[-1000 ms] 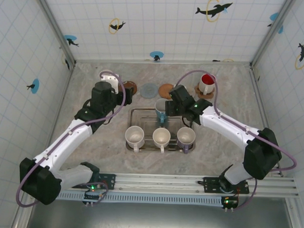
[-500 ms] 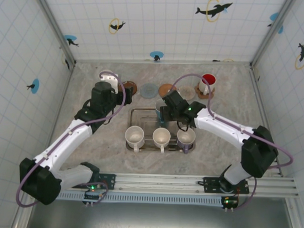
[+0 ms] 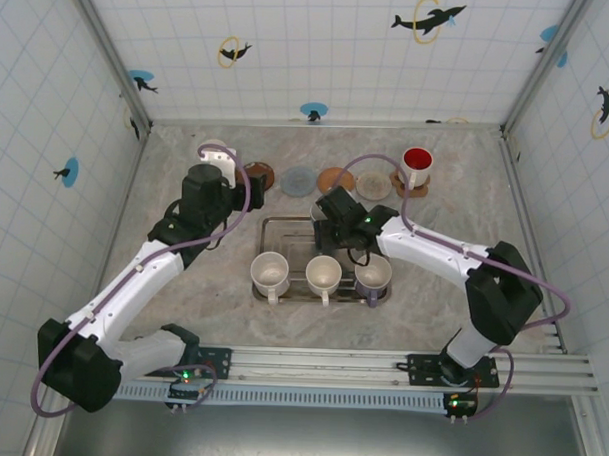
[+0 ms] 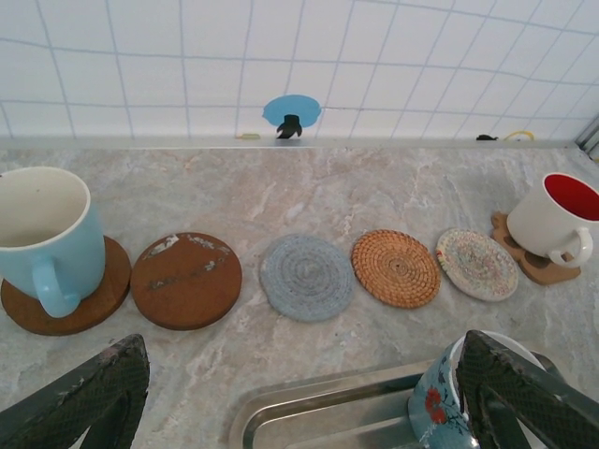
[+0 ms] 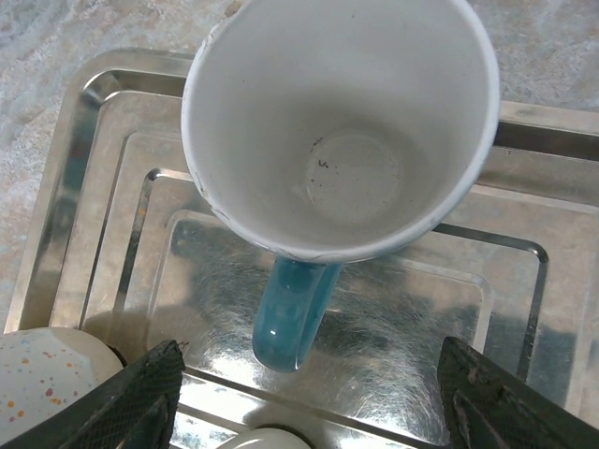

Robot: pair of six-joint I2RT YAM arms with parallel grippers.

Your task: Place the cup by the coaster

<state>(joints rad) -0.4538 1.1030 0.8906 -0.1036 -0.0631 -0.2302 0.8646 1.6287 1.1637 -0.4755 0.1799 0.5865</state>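
Cup (image 5: 342, 131), blue outside and white inside, is recorded upright and empty in the upper half of the metal tray (image 5: 89, 187), with its handle (image 5: 290, 313) turned toward the bottom of the right wrist frame. Right hand (image 5: 309, 360) is held over it, fingers spread wide at the lower corners of that frame. No contact is observed, so nothing is gripped. Left hand (image 4: 304, 341) is also spread and empty, facing the coaster row.

Row noted in the left wrist view, left to right:
- pale blue mug (image 4: 47, 238) on a wooden coaster
- bare brown coaster (image 4: 185, 280)
- grey-blue coaster (image 4: 306, 277)
- orange woven coaster (image 4: 396, 268)
- pale woven coaster (image 4: 476, 264)
- red-lined mug (image 4: 557, 220) on a last coaster

Risks judged:
- If the fingers are closed on the handle alone, the cup could swing or tilt.
- An off-centre pinch on the glazed wall could slip.
- The three other cups (image 3: 323, 274) lower in the tray could be knocked by a low or slanted lift.
- The cup's base could be caught on the tray lip.
- The left arm is parked at the upper left of the counter, so a path toward the brown coaster risks contact.
- The target coaster is not fixed by the task, and a mug could be bumped if the cup is set down too near an occupied one.
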